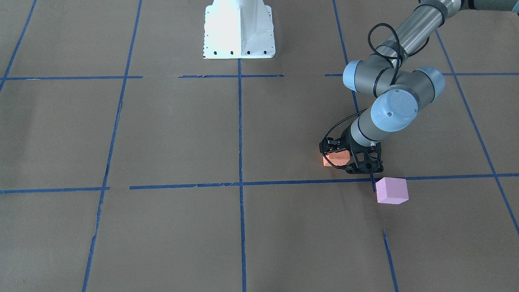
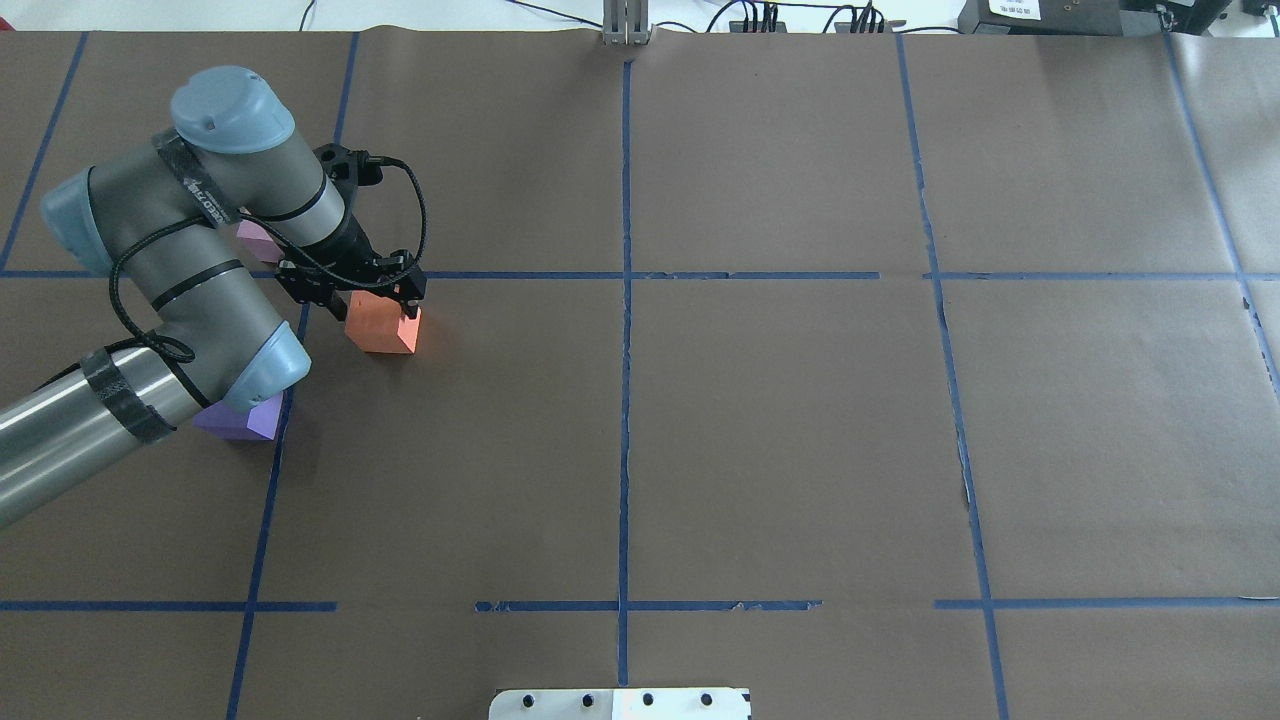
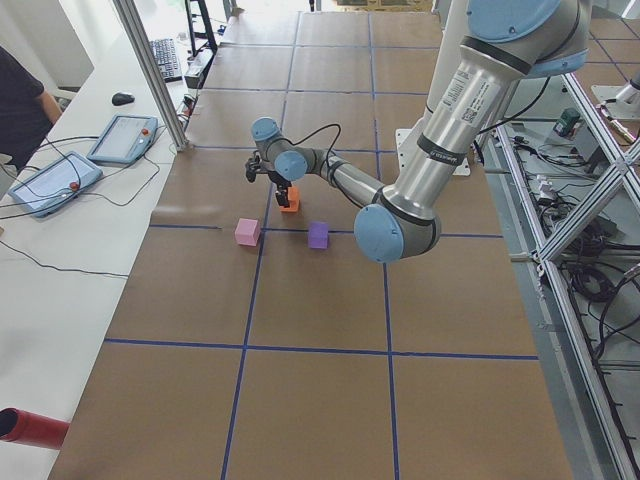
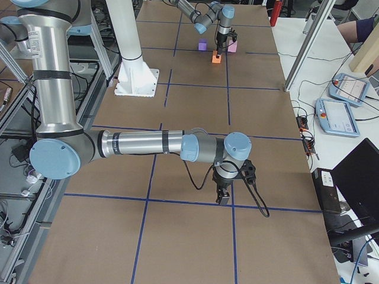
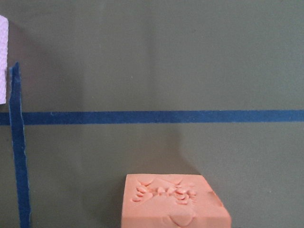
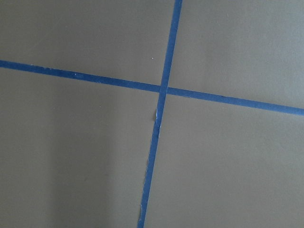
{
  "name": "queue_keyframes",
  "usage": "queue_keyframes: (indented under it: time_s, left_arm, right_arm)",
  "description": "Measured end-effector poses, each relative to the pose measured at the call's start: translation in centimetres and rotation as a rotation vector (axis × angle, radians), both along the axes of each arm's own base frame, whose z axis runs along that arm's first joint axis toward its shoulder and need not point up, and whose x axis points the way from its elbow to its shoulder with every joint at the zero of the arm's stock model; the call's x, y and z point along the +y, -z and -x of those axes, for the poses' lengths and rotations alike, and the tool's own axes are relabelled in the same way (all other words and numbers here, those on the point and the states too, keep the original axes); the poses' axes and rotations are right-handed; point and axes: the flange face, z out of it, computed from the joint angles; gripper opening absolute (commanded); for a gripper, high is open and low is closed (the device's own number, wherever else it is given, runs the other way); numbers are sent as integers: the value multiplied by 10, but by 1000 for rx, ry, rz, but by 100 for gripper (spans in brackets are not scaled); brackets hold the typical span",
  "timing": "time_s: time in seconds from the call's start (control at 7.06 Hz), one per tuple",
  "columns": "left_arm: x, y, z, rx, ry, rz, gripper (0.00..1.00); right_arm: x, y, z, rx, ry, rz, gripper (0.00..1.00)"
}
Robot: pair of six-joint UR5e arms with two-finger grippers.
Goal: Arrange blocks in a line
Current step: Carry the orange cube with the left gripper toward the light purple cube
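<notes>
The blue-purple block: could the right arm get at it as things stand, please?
Probably not. The right gripper hangs near the table's opposite end, far from the blue-purple block. The wrist of the left arm also sits partly over that block, covering part of it from above.

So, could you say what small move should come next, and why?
Probably shift the orange block toward the robot's left, into the gap between the pink block and the purple block; it sits level with that gap, at the left hand, whose grip is unclear.
</notes>
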Motion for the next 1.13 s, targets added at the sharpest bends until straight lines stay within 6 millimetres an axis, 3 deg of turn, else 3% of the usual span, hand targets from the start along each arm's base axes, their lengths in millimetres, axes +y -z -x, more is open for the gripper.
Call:
queue_keyframes:
  time_s: [0.14,0.42,0.57,0.85,1.13]
  left_arm:
    - [1,-1,-3,0,-4,-1,82]
    - [2,-1,-6,3,-7,-5,24]
    - [2,-1,-6,3,-8,-7,16]
    - [-1,1,1,5,1,-15,15]
    - [-16,13,45,16,49,-51,16]
  right_arm:
    - [0,0,0,0,0,0,100]
    - [0,0,0,0,0,0,100]
    - [0,0,0,0,0,0,100]
    - [0,0,0,0,0,0,100]
    - [0,0,0,0,0,0,100]
